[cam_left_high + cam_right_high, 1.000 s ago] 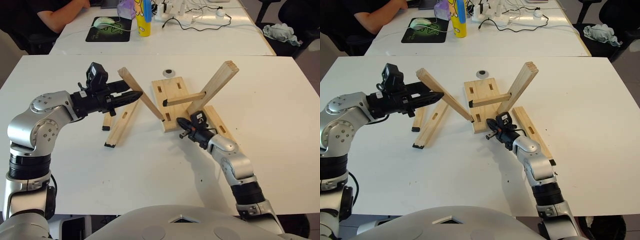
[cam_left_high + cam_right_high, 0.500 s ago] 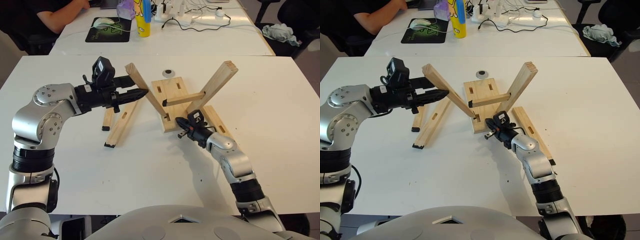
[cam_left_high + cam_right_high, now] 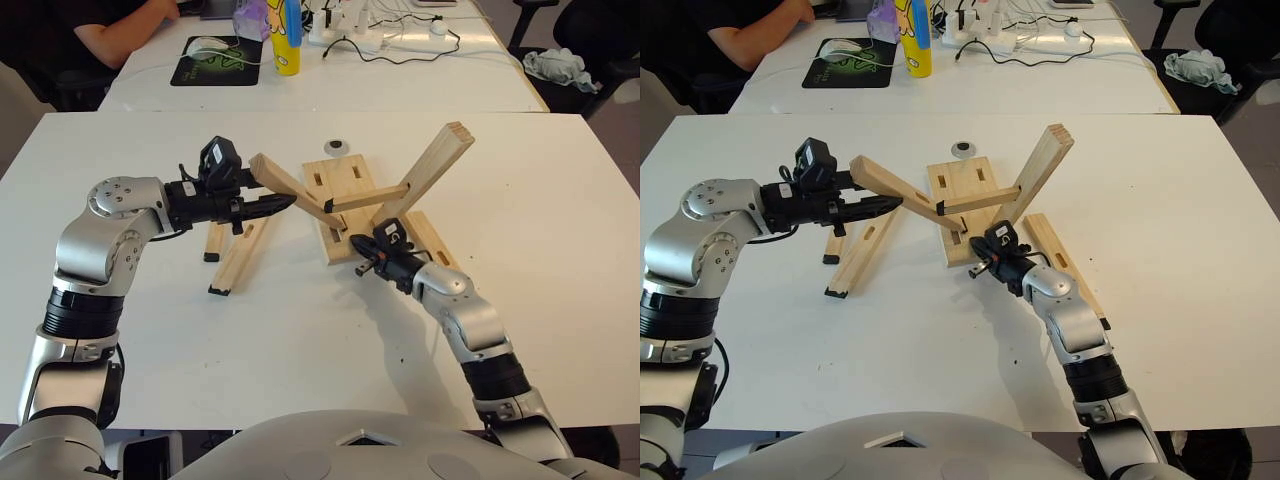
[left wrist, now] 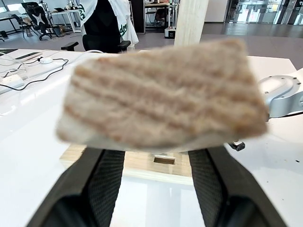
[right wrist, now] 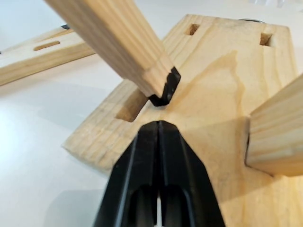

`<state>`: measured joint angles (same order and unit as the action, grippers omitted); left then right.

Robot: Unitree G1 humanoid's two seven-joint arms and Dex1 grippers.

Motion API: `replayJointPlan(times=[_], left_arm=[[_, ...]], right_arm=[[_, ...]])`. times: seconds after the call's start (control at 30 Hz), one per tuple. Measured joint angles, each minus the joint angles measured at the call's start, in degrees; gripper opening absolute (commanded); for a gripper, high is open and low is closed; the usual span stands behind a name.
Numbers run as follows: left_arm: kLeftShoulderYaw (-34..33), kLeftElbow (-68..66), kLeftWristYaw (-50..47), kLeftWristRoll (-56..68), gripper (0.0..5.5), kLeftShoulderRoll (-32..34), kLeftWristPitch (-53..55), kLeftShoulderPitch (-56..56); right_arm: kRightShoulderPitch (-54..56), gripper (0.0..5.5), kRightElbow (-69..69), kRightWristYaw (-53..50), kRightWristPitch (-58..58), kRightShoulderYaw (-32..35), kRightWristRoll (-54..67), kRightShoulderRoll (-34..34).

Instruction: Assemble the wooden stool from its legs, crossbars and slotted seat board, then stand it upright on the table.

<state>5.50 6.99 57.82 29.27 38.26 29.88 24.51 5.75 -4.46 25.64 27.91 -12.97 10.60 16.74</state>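
- Seat board [image 3: 350,180] lies flat at mid table [image 3: 300,340], slots facing up.
- One leg [image 3: 432,172] already sits in the near slot on the right side, leaning up and outward; a crossbar [image 3: 368,198] sticks out of it over the board.
- Second leg [image 3: 300,192] is held at a slant. Its black-tipped end [image 5: 165,87] is at the lip of the other near slot [image 5: 130,105], touching the rim but not seated.
- Step in hand, I'd judge: fitting leg no. 2 into the board, so approx. mid-assembly.
- Next move prob. needs the tip lined up square w/ the slot, the leg tipped steeper, then pushed down while the board is pinned.
- Left gripper [image 3: 278,203]: fingers clamped on the slanted leg near its upper end. The arm comes in from the left, forearm roughly level above the table.
- Right gripper [image 3: 360,266]: fingers pressed together, nothing between them, tips on the board's near edge just beside the slot. The forearm is low and angled in from the right.
- Loose slotted pieces lie flat: two left of the board [image 3: 240,248], one to its right [image 3: 432,240].
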Motion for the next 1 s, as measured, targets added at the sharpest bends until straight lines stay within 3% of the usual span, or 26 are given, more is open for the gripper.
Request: replayJointPlan(times=[0.5, 1.0], left_arm=[[0.32, 0.49, 7.21, -0.08, 2.03, 5.18, 6.7, 4.51], [2.16, -2.04, 8.55, -2.89, 2.03, 5.36, 7.15, 8.32]], right_arm=[[-0.17, 0.0, 0.1, -1.12, -0.03, 0.19, 0.01, -0.86], [-1.74, 0.0, -1.36, -2.17, -0.03, 0.41, 0.02, -3.09]])
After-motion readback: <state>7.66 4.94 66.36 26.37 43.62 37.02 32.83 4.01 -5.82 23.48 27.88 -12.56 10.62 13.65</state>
